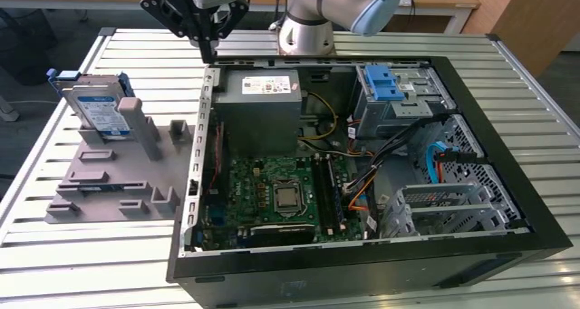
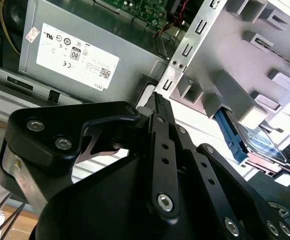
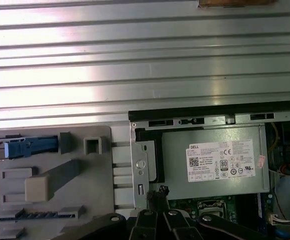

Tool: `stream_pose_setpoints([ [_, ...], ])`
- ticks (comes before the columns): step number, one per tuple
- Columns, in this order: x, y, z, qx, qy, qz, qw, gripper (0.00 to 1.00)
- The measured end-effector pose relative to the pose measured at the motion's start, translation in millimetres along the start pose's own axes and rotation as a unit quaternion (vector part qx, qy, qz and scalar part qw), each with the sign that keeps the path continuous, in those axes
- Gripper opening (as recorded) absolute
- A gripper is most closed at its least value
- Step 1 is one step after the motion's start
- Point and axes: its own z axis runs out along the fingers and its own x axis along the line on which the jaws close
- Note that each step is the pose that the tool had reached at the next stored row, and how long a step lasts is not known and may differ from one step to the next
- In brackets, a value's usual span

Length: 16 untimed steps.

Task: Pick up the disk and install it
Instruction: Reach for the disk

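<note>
The disk [image 1: 98,111] stands on edge in a grey holder [image 1: 118,187] at the exterior view's left, silver with a blue-and-white label and blue rails. My gripper [image 1: 208,52] hangs above the table's far side, just beyond the back corner of the open computer case [image 1: 363,268], to the right of the disk and well apart from it. Its fingers are shut together on nothing. In the second wrist view the gripper [image 2: 157,100] points at the case's edge, with the disk [image 2: 254,142] off to one side. The first wrist view shows the gripper [image 3: 157,192] and the disk's blue rail [image 3: 29,146].
Inside the case lie a grey metal power supply box [image 1: 263,108] with a white sticker, the green motherboard [image 1: 281,190], a drive cage with a blue latch [image 1: 385,85] and loose cables. The holder has several upright pegs. All rests on a slatted metal table [image 1: 91,261].
</note>
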Motion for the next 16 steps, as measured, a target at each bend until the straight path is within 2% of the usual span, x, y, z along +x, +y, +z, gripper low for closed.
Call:
stream_pose_setpoints([
  [16, 13.1, 5.5, 0.4, 0.0001, 0.0017, 0.0, 1.0, 0.11],
])
